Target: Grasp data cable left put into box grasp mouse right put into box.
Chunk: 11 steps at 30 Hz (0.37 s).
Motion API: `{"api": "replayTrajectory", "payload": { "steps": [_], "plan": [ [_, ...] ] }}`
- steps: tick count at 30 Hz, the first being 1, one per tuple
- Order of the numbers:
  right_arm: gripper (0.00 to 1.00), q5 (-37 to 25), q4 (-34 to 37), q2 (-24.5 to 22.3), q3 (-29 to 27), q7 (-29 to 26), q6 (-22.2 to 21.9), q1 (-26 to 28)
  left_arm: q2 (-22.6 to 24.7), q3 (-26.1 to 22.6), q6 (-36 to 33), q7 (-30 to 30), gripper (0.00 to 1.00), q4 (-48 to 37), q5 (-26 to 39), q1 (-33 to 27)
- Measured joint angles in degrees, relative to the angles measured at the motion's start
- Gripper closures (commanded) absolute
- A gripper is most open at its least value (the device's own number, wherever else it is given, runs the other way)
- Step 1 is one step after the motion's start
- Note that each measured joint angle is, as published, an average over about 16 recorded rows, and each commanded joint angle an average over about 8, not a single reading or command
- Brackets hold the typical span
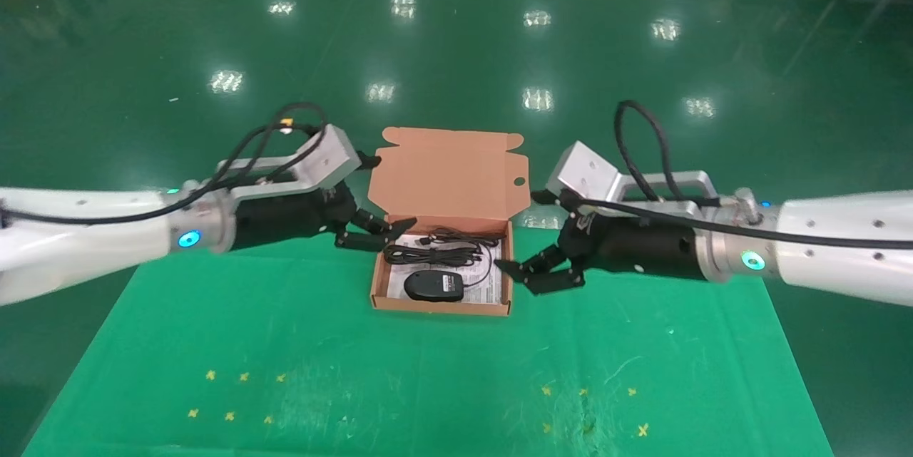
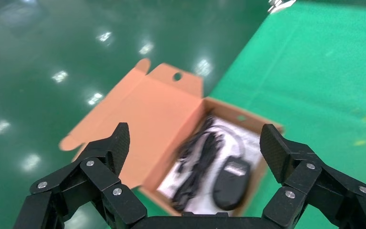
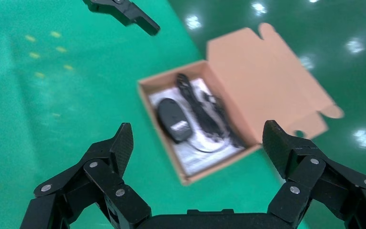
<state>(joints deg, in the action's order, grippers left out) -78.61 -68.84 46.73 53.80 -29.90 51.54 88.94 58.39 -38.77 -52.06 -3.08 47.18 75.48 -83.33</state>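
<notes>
The salmon-orange box (image 1: 379,279) stands open at the far middle of the green table, its tabbed lid (image 1: 448,173) raised behind it. Inside, on a white leaflet (image 1: 492,291), lie the data cable bundle (image 1: 435,254) at the back and the black mouse (image 1: 432,286) base-up at the front. All show in the left wrist view, box (image 2: 228,109), cable (image 2: 196,164), mouse (image 2: 232,180), and in the right wrist view, box (image 3: 145,88), cable (image 3: 202,112), mouse (image 3: 173,119). My left gripper (image 1: 389,232) is open and empty at the box's left edge. My right gripper (image 1: 531,275) is open and empty just right of the box.
A green cloth (image 1: 428,371) covers the table, with small yellow cross marks near the front left (image 1: 228,396) and front right (image 1: 592,407). A glossy dark green floor (image 1: 456,29) lies beyond the table's far edge. The left gripper's fingers (image 3: 124,12) show far off in the right wrist view.
</notes>
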Motion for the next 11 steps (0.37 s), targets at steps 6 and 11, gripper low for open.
{"api": "replayTrajectory", "payload": {
  "steps": [6, 11],
  "plan": [
    [0.00, 4.9, -0.6, -1.6, -5.1, 2.6, 4.6, -3.7, -3.4, 3.3, -4.9, -1.1, 0.00, 3.9, -4.9, 3.2],
    [0.00, 7.4, -1.0, -2.4, -7.6, 3.9, 6.9, -5.5, -5.1, 5.0, -7.4, -1.7, 0.00, 5.8, -7.4, 4.8]
  ]
}}
